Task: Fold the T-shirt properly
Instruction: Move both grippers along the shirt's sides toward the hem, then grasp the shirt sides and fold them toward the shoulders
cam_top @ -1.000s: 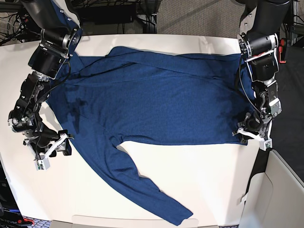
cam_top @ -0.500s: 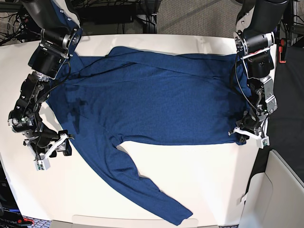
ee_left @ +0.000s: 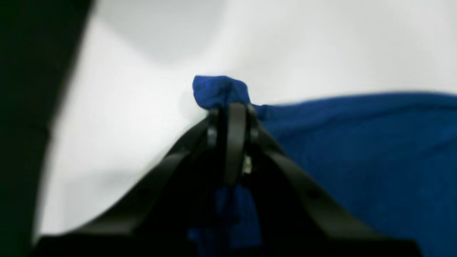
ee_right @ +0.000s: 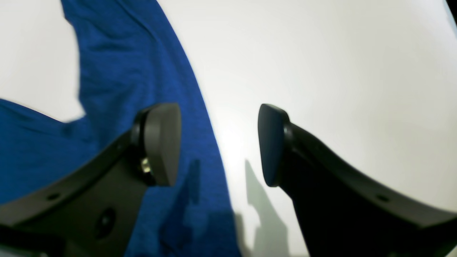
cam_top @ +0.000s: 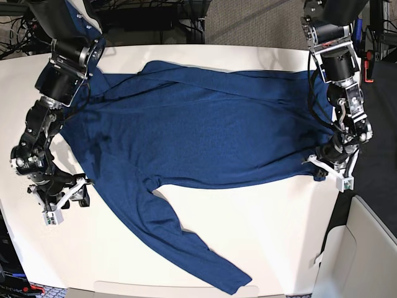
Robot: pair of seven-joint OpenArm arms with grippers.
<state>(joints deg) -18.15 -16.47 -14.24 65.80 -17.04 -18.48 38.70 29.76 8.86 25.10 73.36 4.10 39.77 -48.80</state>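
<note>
The left gripper point(ee_left: 231, 107) is clenched on a pinch of the dark navy-blue heathered knit T-shirt point(cam_top: 198, 133) at its hem corner by the white bench's point(cam_top: 260, 230) right edge. The right gripper point(ee_right: 218, 142) stands released, its 2 pads straddling the sleeve edge near the left edge. The shirt lies flat, long axis running left-right between both arms; 1 sleeve trails toward the front edge, nearer the right gripper.
</note>
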